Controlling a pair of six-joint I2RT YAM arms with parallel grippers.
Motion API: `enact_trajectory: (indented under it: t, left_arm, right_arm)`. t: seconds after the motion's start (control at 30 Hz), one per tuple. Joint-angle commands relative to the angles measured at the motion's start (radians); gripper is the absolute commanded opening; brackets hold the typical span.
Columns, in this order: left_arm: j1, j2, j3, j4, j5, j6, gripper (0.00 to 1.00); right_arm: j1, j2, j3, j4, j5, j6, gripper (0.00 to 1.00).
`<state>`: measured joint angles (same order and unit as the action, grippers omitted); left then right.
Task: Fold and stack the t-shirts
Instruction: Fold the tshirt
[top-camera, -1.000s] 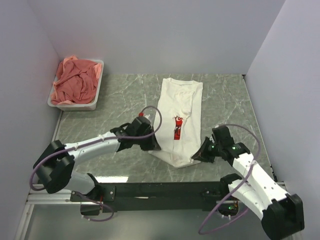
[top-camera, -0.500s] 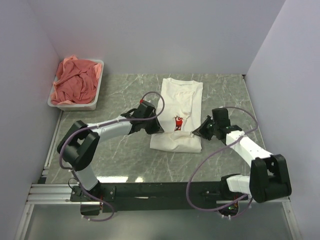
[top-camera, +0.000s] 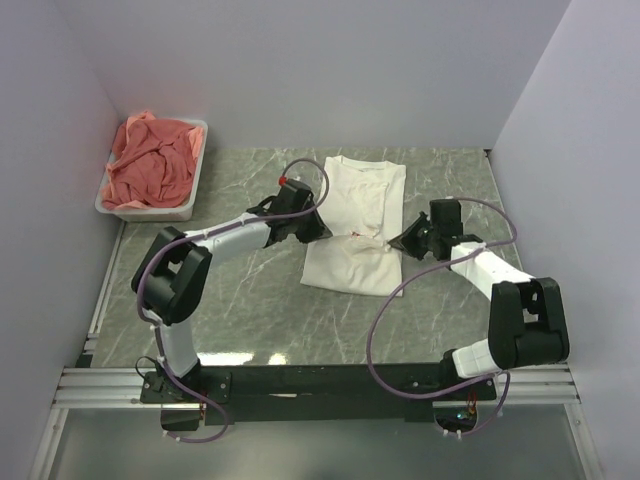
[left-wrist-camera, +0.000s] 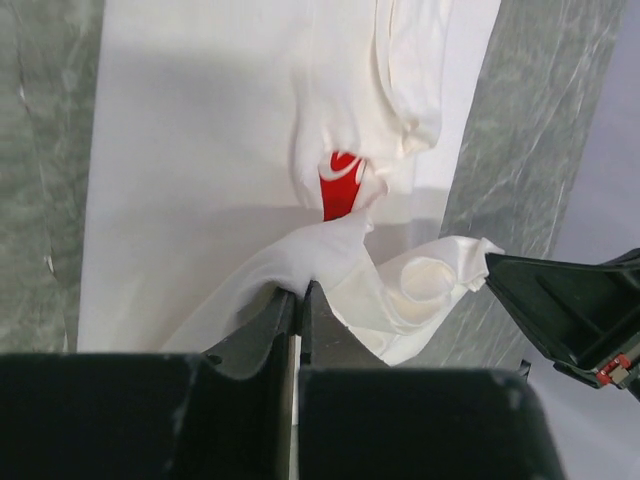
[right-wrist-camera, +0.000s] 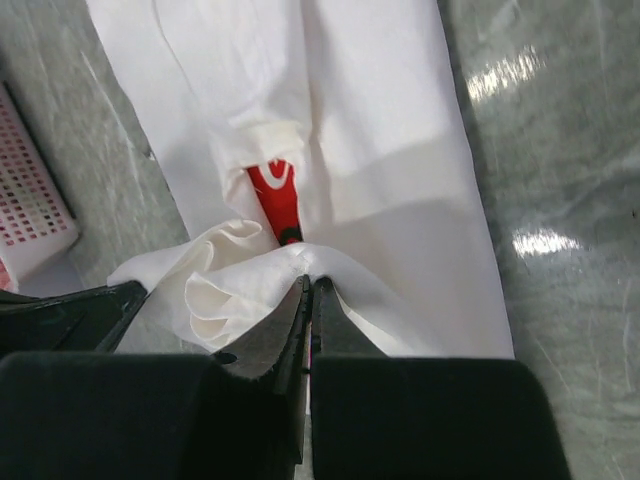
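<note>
**Top view**
- White shirt (top-camera: 355, 225): centre of frame, flat on the worktop (top-camera: 250, 290), folded into a compact rectangle. Its lower end is doubled up towards the middle, where the cloth is bunched.
- Left jaws: at the shirt's left edge, about mid-length, on the bunched cloth.
- Right jaws: at the shirt's right edge, level with the left ones.
- Pink shirts (top-camera: 152, 165): a loose heap in the tub (top-camera: 192, 205), upper left of frame, well apart from the white shirt.

**Left wrist view**
- Left jaws: bottom centre, all but closed, pinching a raised fold of the white shirt (left-wrist-camera: 200, 170).
- Print (left-wrist-camera: 340, 188): a red patch just above the pinched fold, mostly covered by cloth.
- Right arm (left-wrist-camera: 570, 310): dark wedge at lower right, its tip touching the rolled cloth edge.

**Right wrist view**
- Right jaws: bottom centre, fully closed on a raised fold of the white shirt (right-wrist-camera: 390, 130).
- Print (right-wrist-camera: 278, 200): red, just above the fold.
- Left arm (right-wrist-camera: 70, 312): dark shape at lower left, against the bunched cloth.
- Tub (right-wrist-camera: 30, 215): latticed wall at the left edge.
</note>
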<state>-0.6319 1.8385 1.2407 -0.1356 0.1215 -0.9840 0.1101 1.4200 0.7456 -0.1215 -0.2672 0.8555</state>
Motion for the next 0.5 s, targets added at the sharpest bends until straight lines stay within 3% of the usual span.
enact_trajectory:
  t: [0.0, 0.47]
  left_arm:
    - [0.018, 0.019, 0.062, 0.022, -0.017, 0.01, 0.01]
    - [0.083, 0.096, 0.127, 0.045, 0.023, 0.022, 0.01]
  right_arm:
    - [-0.023, 0.023, 0.066, 0.057, -0.006, 0.004, 0.0]
    - [-0.095, 0.135, 0.101, 0.109, -0.07, 0.002, 0.0]
